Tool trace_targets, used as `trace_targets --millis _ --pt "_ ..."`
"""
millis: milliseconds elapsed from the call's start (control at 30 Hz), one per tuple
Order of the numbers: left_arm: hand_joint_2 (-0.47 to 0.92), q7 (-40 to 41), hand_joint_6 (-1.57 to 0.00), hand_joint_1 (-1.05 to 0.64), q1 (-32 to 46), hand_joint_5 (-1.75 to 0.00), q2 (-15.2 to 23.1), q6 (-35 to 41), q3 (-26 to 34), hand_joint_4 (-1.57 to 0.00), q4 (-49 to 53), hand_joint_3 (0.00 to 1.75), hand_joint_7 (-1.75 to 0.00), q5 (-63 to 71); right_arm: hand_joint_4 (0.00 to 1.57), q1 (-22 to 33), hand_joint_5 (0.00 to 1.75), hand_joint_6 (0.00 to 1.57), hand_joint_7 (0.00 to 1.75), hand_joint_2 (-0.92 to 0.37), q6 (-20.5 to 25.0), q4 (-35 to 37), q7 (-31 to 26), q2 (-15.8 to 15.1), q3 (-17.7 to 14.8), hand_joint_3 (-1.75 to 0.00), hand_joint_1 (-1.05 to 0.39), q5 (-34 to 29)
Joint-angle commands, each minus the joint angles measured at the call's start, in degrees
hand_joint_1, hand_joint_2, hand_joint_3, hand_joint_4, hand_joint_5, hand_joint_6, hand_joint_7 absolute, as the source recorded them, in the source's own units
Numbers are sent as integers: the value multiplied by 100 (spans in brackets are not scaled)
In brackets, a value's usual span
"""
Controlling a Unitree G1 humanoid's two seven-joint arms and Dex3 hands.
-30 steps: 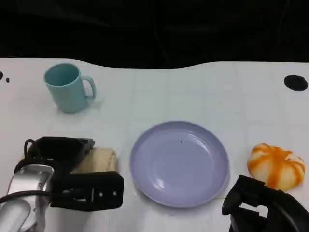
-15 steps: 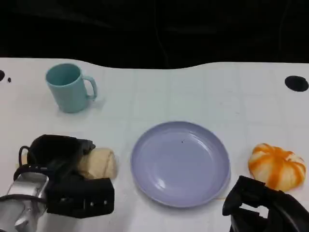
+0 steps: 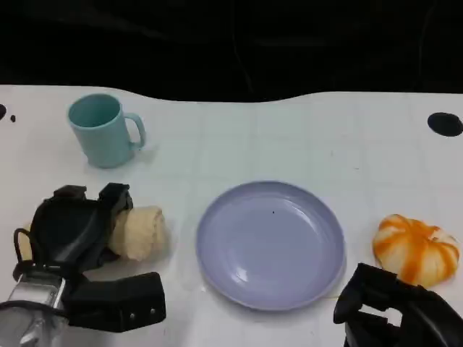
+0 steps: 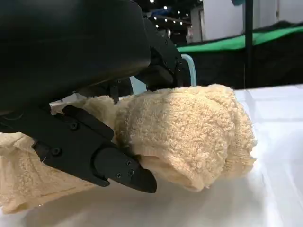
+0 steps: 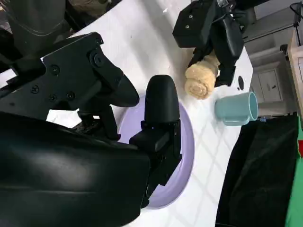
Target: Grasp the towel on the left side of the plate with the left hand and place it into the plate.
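Note:
A rolled beige towel point(image 3: 139, 233) lies on the white table left of the lavender plate point(image 3: 269, 244). My left hand point(image 3: 76, 231) is wrapped around the towel's middle and grips it, fingers over the top. The left wrist view shows the towel point(image 4: 189, 132) up close, with black fingers point(image 4: 94, 151) pressed against its underside and others curled above it. In the right wrist view the left hand point(image 5: 213, 28) holds the towel point(image 5: 201, 78) beyond the plate point(image 5: 187, 142). My right hand point(image 3: 394, 314) sits at the table's near right edge, holding nothing, its fingers curled.
A teal mug point(image 3: 101, 130) stands at the back left, behind the towel. An orange-and-white striped round object point(image 3: 414, 247) lies right of the plate. A black round mark point(image 3: 443, 123) sits at the far right of the table.
My left hand has closed over the towel, its fingers now coming down across the roll. The towel has shifted slightly left. The right hand has not moved.

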Motion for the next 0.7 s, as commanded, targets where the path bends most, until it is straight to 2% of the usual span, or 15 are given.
trace_targets --millis 33,100,333,567,633,700 --pt "74 179 -65 -17 124 -175 37 -34 213 -82 -515 49 -169 -225 76 29 175 56 164 -57 -25 13 -14 -50 -56 -127 -12 24" --pt "58 128 -65 -15 210 -175 21 -63 324 -84 -889 80 -173 -349 75 26 175 56 164 -56 -17 2 -27 -63 -53 -127 -12 -3" --pt "47 -841 -64 -18 225 -175 -197 360 407 -89 -2319 104 -175 -518 75 -4 175 56 164 -56 -45 74 11 -62 -67 -127 -11 25" --pt "47 -1795 -65 -20 -229 -175 -639 625 213 -90 -2759 109 -175 -507 73 -91 175 55 164 -56 140 -23 -39 -106 -27 -126 -11 -31" --pt "54 -1996 -63 -22 -326 -175 -750 681 134 -91 -2809 94 -175 -488 73 -100 175 55 163 -56 199 -58 -49 -99 7 -125 -11 -36" --pt "57 -2098 -64 -22 -427 -175 -895 677 62 -91 -2781 87 -175 -504 72 -110 175 54 163 -57 188 -60 -28 -89 22 -124 -10 -19"
